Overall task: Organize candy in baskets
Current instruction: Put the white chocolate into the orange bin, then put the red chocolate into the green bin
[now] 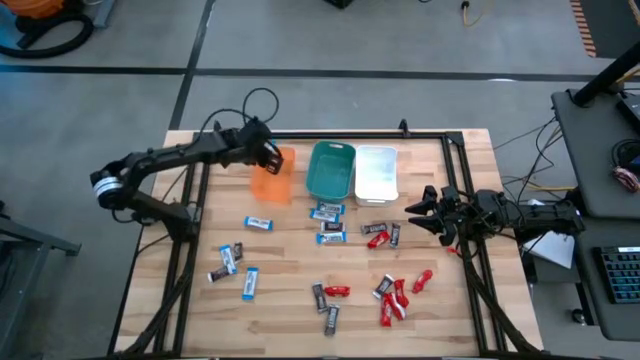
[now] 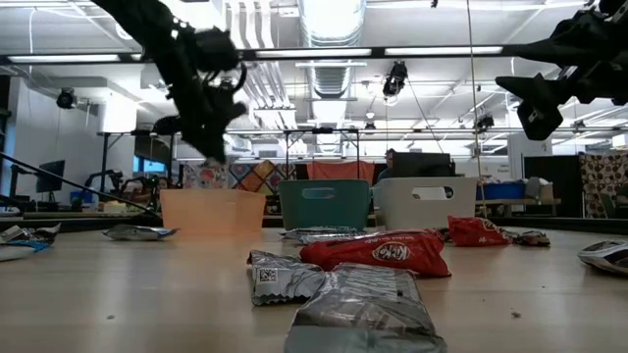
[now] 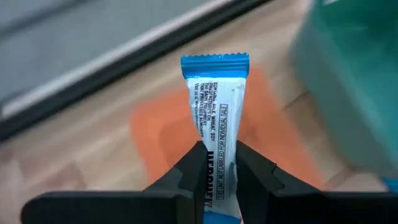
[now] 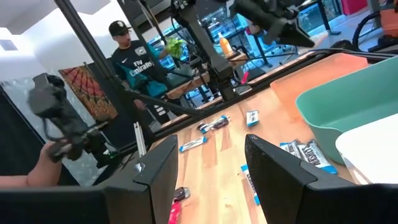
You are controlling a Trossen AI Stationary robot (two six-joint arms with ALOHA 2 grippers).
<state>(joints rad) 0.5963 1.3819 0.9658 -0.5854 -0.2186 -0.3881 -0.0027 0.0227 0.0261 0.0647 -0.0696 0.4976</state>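
My left gripper [image 1: 268, 154] is above the orange basket [image 1: 272, 176] at the table's far left, shut on a blue-and-white candy bar [image 3: 216, 112]. The orange basket also shows below the bar in the left wrist view [image 3: 155, 134]. The teal basket [image 1: 331, 170] and the white basket [image 1: 376, 174] stand in a row to its right. My right gripper [image 1: 418, 216] is open and empty, raised over the table's right side, right of the white basket. Blue-and-white, red and dark bars lie scattered on the table. My left gripper pinches the blue-and-white bar between its two fingers [image 3: 193, 171], on the wrapper's two long side edges in its lower half [image 3: 217, 168]. The bar is lifted clear above the orange basket, its crimped blue end [image 3: 215, 65] sticking out past the fingertips.
Blue-and-white bars lie near the baskets [image 1: 328, 222] and at the left [image 1: 258, 223]. Red bars [image 1: 395, 298] and dark bars [image 1: 326, 306] lie near the front. Black frame rails [image 1: 190, 230] cross the table. A person [image 4: 134, 59] stands beyond the table.
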